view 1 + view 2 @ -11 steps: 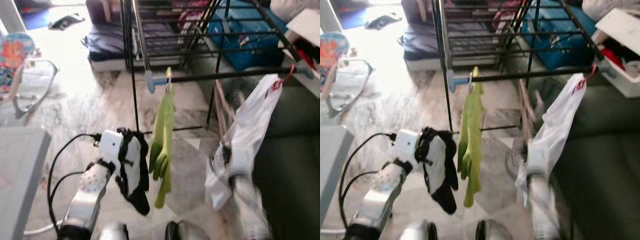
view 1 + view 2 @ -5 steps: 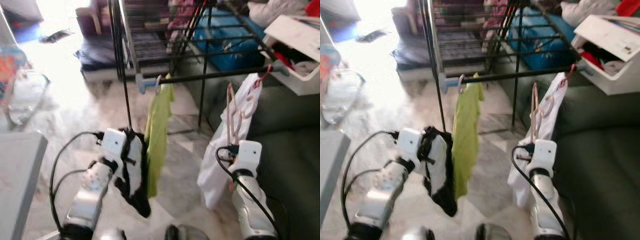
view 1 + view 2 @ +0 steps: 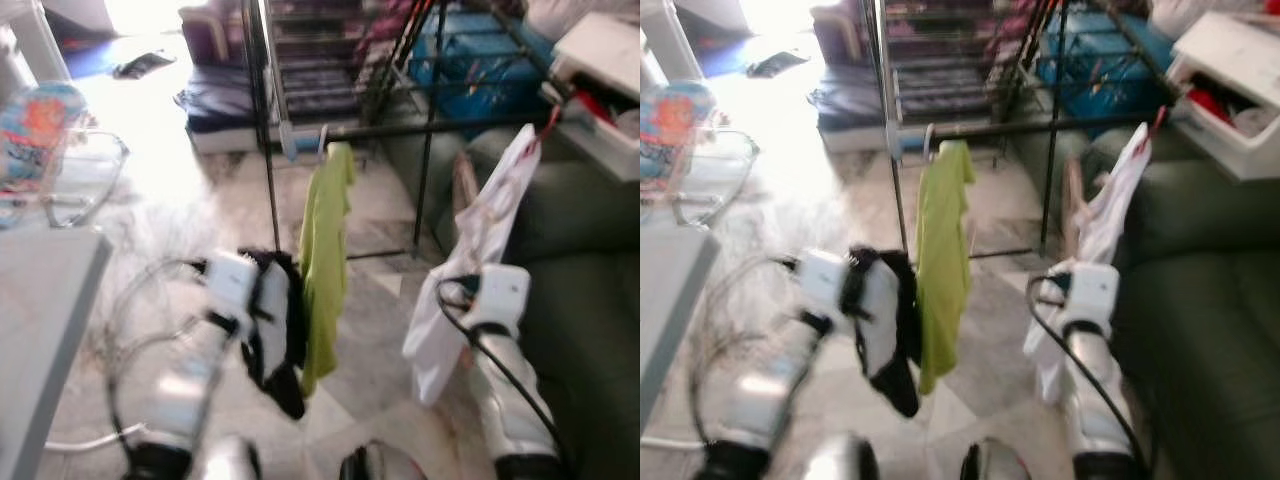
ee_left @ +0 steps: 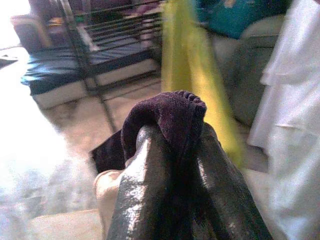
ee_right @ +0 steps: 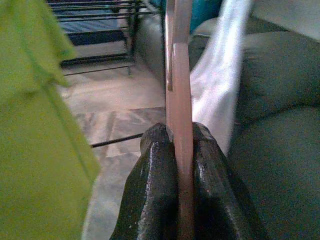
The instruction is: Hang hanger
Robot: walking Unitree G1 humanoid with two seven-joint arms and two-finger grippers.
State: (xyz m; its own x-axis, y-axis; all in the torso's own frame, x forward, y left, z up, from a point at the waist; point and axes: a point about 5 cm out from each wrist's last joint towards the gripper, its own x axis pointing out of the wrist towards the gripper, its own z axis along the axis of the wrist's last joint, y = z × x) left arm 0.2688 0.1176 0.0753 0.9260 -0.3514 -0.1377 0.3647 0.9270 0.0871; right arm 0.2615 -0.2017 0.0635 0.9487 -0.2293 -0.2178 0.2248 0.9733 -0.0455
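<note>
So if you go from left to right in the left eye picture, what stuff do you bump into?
Grey table → left pincer's dark cloth → green garment → pink hanger in the right pincer → white garment → dark sofa.

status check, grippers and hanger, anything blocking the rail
Left gripper shut on dark garment. Right gripper shut on pink hanger, below the rail. Green shirt and white garment already on the rail.

Both silver arms raised forward, left claw point(image 4: 172, 150) and right claw point(image 5: 180, 165) each clamped tight.
</note>
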